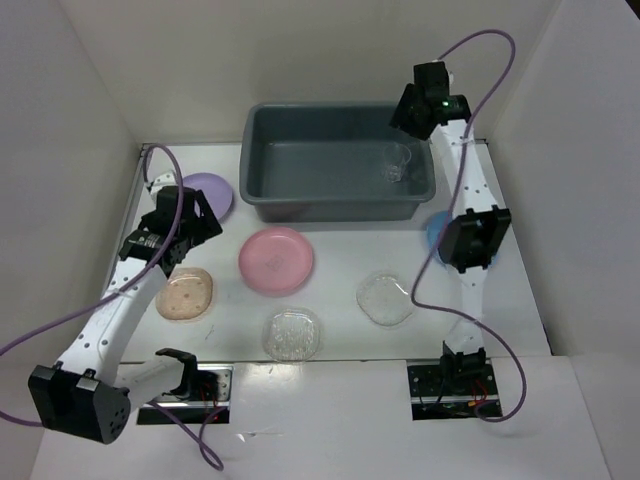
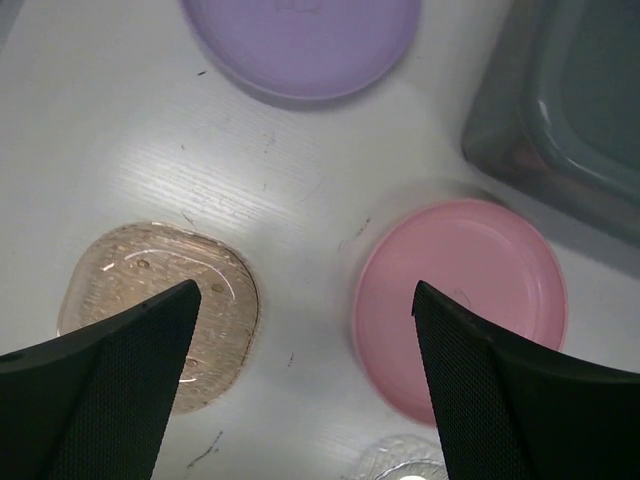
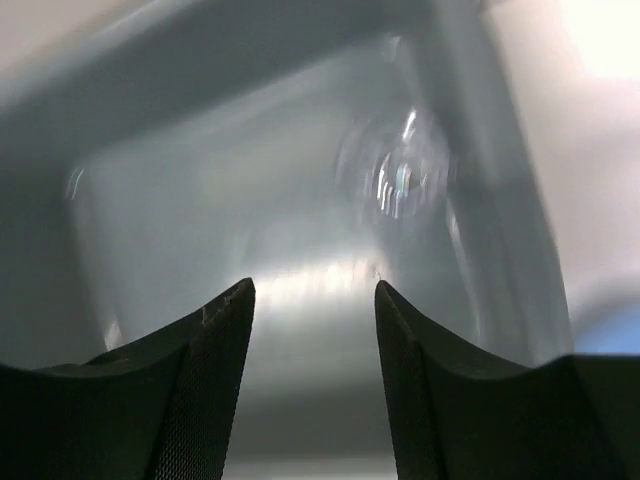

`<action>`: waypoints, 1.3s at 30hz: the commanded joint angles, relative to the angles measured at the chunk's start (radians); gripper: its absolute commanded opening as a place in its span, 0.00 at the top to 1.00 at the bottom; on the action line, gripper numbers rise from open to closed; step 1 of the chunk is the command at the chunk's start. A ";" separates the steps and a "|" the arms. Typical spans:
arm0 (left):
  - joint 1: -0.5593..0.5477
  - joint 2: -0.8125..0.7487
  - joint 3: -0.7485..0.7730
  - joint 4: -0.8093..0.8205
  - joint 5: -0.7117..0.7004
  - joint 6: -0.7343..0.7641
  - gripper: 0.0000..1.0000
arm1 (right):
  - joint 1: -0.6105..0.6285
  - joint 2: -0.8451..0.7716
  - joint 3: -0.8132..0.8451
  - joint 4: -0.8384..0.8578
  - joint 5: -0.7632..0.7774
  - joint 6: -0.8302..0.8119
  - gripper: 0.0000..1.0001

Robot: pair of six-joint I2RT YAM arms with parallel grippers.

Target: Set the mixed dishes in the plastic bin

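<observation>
Hovering released between the peach squarish plastic plate (image 2: pixel 135 285) and the pink round plastic plate (image 2: pixel 470 270), my left pincer (image 2: pixel 305 290) may shove either while descending.

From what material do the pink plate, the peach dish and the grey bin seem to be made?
Pink plate: likely opaque plastic, smooth, soft sheen.
Peach dish: translucent, glossy, plastic or perhaps glass; highlights glint on it.
Grey bin: probably moulded plastic, satin finish, rounded rolled rim.

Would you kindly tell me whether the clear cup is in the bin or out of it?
In: the cup is within the walls of the bin, at its right end.
</observation>
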 commanded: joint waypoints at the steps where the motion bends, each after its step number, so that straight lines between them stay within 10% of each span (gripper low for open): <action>1: 0.099 -0.007 -0.071 0.109 -0.053 -0.172 0.12 | 0.074 -0.521 -0.433 0.282 -0.166 -0.004 0.42; 12: 0.327 0.362 -0.012 0.344 -0.062 -0.207 0.13 | 0.232 -1.185 -1.334 0.417 -0.403 0.052 0.39; 32: 0.453 0.791 0.094 0.597 0.090 -0.391 0.22 | 0.232 -1.337 -1.315 0.328 -0.383 0.083 0.36; 39: 0.453 0.812 0.113 0.604 0.081 -0.401 0.49 | 0.232 -1.318 -1.315 0.328 -0.371 0.092 0.36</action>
